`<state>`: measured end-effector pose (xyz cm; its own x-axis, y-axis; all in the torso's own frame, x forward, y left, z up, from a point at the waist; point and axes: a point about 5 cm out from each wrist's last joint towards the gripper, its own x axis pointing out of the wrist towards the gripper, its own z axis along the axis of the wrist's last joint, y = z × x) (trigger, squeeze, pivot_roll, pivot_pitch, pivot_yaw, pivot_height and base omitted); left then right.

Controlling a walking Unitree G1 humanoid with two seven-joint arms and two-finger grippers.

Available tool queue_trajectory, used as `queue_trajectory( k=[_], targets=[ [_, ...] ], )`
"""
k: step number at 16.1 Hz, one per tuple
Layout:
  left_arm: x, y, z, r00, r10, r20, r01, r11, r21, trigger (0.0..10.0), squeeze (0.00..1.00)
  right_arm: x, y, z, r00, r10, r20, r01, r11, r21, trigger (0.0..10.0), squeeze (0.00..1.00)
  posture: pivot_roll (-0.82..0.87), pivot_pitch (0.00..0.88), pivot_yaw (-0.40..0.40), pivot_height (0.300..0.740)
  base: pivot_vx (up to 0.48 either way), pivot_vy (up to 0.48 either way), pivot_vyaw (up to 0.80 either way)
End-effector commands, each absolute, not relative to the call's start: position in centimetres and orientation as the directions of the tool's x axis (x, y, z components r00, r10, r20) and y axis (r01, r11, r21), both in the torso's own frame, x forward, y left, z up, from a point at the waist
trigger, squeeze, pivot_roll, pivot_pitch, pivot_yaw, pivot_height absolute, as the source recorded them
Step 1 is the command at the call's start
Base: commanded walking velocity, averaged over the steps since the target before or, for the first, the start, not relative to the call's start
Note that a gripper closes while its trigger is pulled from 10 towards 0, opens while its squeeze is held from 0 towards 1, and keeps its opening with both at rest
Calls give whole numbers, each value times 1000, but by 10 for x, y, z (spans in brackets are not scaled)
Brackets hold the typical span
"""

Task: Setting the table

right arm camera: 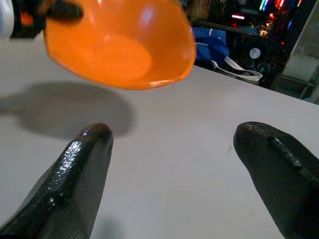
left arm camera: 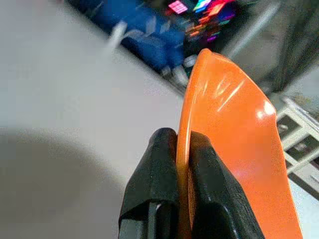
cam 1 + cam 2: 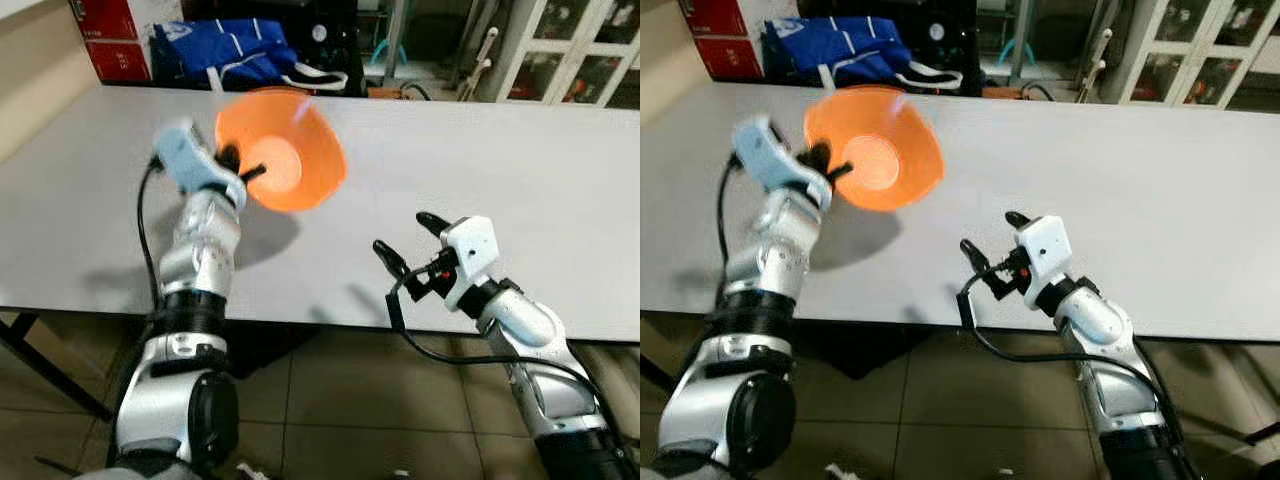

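Note:
An orange plastic bowl (image 3: 283,150) hangs tilted above the grey table (image 3: 520,190), its open side turned toward me. My left gripper (image 3: 238,166) is shut on the bowl's rim, one black finger (image 2: 154,179) on each side of the thin orange wall (image 2: 234,139). The bowl casts a shadow on the table beneath it. My right gripper (image 3: 405,238) hovers over the table's near edge, open, with nothing between its two fingers (image 1: 79,169); from it the bowl (image 1: 119,42) shows ahead and higher up.
Beyond the table's far edge lie a blue bag (image 3: 225,50) and a red box (image 3: 112,38). White glass-paned cabinet doors (image 3: 580,50) stand at the back right. Tiled floor (image 3: 330,410) runs below the table's near edge.

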<state>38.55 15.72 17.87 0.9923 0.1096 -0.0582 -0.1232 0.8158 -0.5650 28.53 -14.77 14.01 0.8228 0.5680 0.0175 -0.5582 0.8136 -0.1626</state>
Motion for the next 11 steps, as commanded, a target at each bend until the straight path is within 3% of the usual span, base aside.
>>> queue_trajectory(
  k=[1,3,11],
  targets=[
    [387,156,182,989,130,-64,-142,790,-596,0,0,284,-147,142,819,573,17,-564,810,-161,10000,0,-151,37,14,740,0,0,0],
    [386,154,172,982,162,-99,-188,734,-652,0,0,284,-146,140,816,578,8,-570,806,-162,10000,0,-153,39,6,740,0,0,0],
    [390,150,169,976,177,-130,-217,687,-694,0,0,280,-146,136,809,588,-15,-582,796,-166,10000,0,-161,40,3,740,0,0,0]
  ],
)
